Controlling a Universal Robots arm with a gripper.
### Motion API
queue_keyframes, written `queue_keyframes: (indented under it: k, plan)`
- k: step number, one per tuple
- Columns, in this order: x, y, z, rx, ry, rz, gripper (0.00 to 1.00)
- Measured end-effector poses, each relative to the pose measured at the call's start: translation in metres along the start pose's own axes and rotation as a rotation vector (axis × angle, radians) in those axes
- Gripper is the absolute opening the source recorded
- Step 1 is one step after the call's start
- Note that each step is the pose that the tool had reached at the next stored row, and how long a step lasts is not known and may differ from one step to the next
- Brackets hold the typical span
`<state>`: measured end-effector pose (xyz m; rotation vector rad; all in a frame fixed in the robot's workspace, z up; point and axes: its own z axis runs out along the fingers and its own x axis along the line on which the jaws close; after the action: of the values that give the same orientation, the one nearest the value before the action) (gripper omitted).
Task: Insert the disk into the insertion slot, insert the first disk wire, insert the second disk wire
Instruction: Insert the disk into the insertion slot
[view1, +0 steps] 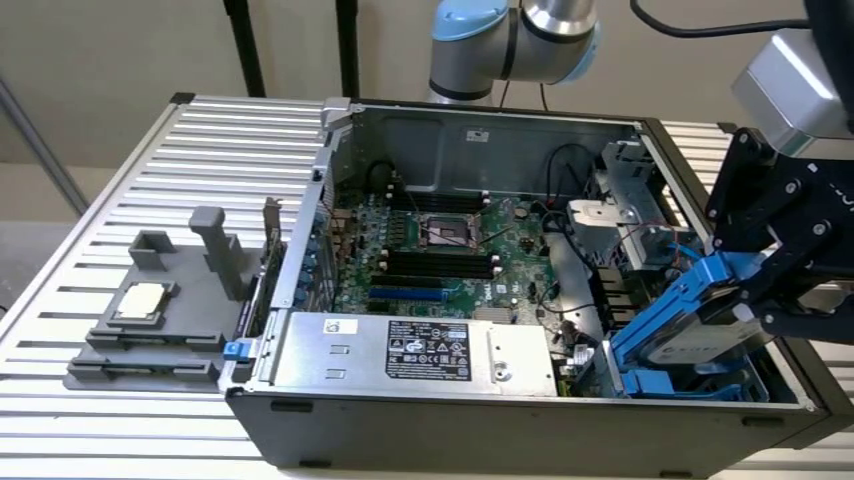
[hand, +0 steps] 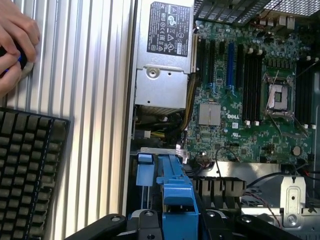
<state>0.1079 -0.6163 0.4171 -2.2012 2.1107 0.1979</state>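
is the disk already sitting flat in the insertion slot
No, the disk is tilted steeply, its upper end held in the gripper over the insertion slot.

**Drive corner boxed in**

At 4 o'clock in the exterior view, the insertion slot (view1: 681, 385) has the power supply box (view1: 400, 350) at its 9, cables (view1: 577, 362) between, and the case wall (view1: 601, 430) at its 6. The tilted disk (view1: 701, 335) in the gripper (view1: 754, 305) covers its top. Room is open over the motherboard (view1: 441, 250).

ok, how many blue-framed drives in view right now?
1. The disk is tilted in the fingers, over the insertion slot at the case's corner on the exterior view's right. Others may be hidden deeper in that slot.
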Motion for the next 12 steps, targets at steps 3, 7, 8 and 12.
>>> queue_keyframes:
  k: [3,7,8,12]
  plan:
    - [0.0002,0.0000,0.0009,0.0003,-0.0002,-0.001,0.32]
    - [0.0004,-0.0001,0.0023,0.0005,-0.0007,-0.002,0.40]
    - [0.0004,-0.0001,0.0026,0.0006,-0.0010,-0.002,0.40]
    - [0.0006,-0.0001,0.0037,0.0008,-0.0019,-0.003,0.40]
